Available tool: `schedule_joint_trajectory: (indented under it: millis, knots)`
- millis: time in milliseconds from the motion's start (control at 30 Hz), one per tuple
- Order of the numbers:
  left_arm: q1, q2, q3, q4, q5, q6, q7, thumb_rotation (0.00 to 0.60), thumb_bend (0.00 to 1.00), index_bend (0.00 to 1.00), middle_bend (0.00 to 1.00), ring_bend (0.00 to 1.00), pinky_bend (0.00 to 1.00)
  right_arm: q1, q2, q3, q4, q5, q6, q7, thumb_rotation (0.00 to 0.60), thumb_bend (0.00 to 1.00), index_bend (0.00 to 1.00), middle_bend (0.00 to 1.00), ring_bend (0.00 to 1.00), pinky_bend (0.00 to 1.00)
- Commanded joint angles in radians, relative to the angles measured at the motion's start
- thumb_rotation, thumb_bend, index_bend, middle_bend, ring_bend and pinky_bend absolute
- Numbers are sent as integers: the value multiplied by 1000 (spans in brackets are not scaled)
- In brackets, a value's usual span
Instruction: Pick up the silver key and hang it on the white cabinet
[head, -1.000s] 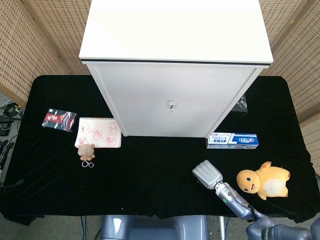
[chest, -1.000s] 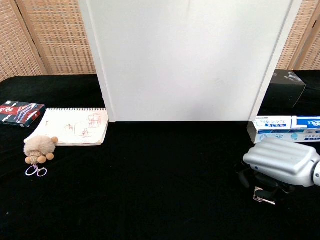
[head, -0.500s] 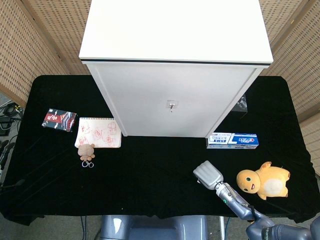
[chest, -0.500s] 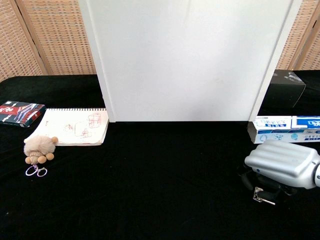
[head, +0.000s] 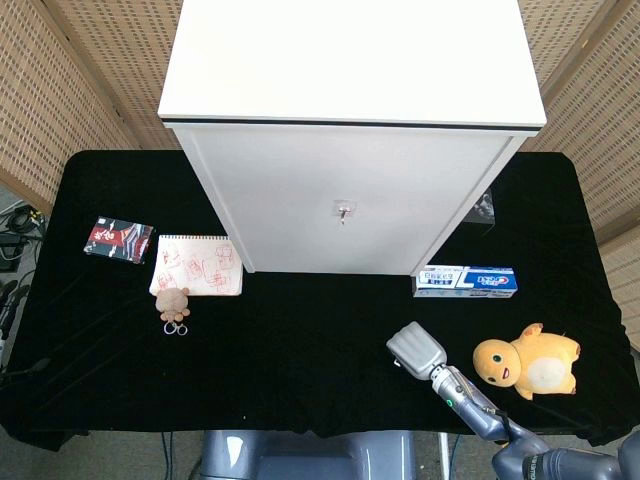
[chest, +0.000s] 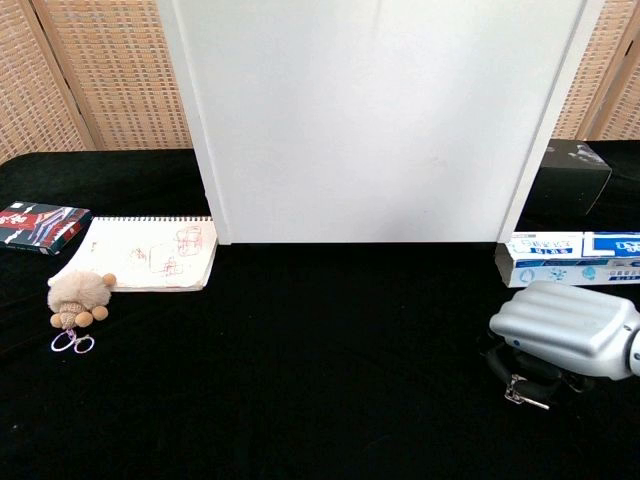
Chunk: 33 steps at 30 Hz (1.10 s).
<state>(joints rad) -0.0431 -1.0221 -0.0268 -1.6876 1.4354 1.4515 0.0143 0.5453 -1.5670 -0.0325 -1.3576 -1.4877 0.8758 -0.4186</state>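
The silver key (chest: 526, 396) shows best in the chest view, low at the table's right front, poking out from under my right hand (chest: 566, 335). The hand's dark fingers curl down around the key's top end and pinch it just above the black cloth. From the head view the right hand (head: 417, 349) is seen from above, and it hides all but one end of the key. The white cabinet (head: 350, 130) stands at the back centre, with a small metal hook (head: 343, 211) on its front face. My left hand's dark fingers show at the left edge of the head view.
A toothpaste box (head: 467, 281) and an orange plush toy (head: 527, 362) lie close to the right hand. A black box (chest: 575, 165) sits behind the cabinet's right side. At the left are a notebook (head: 197, 266), a furry keyring (head: 174, 304) and a red-black pack (head: 119, 238).
The right hand has barely shifted over the key. The key has barely moved.
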Motion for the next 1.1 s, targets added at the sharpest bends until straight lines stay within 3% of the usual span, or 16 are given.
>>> schedule_joint_trajectory:
  millis: [33,700,900,1100]
  knots:
    - [0,0,0,0,0,1,0,600,0,0,0,0,0,1,-1,-1,1,2,1,-1,600,626,590,882,879,1000]
    - [-2,-1,1,-1,0,-1,3,600,0,0,0,0,0,2,19,-12,-32,-30,57,14,600,682,619,886,878,1000]
    - [-2,0,2,-2,2,-1,3,600,0,0,0,0,0,6,42,-16,-58,-85,108,33,600,680,630,889,879,1000]
    - [-1,2,3,-5,6,2,-2,600,0,0,0,0,0,23,82,-23,-83,-222,214,54,600,679,653,898,880,1000]
